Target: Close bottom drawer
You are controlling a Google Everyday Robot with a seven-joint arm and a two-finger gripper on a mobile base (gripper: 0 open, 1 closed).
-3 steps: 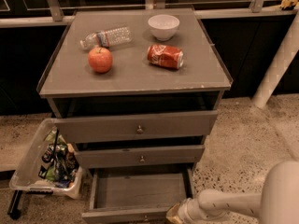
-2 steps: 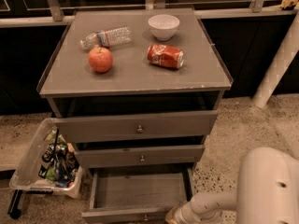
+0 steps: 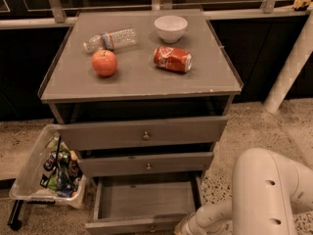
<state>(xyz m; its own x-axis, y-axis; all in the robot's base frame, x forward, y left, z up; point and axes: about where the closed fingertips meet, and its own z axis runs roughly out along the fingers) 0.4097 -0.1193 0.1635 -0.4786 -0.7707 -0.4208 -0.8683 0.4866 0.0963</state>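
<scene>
Tool is sitting at the frame's bottom edge, just beside the right front corner of the bottom drawer; wide or narrow, cannot tell. Drawer is standing pulled well out under the desk. Closing isn't done yet: judging the whole inward push is remaining.

Grey wooden bench carries red apple, toppled clear plastic bottle, white bowl, dented red can; claw low at bench's foot.
</scene>
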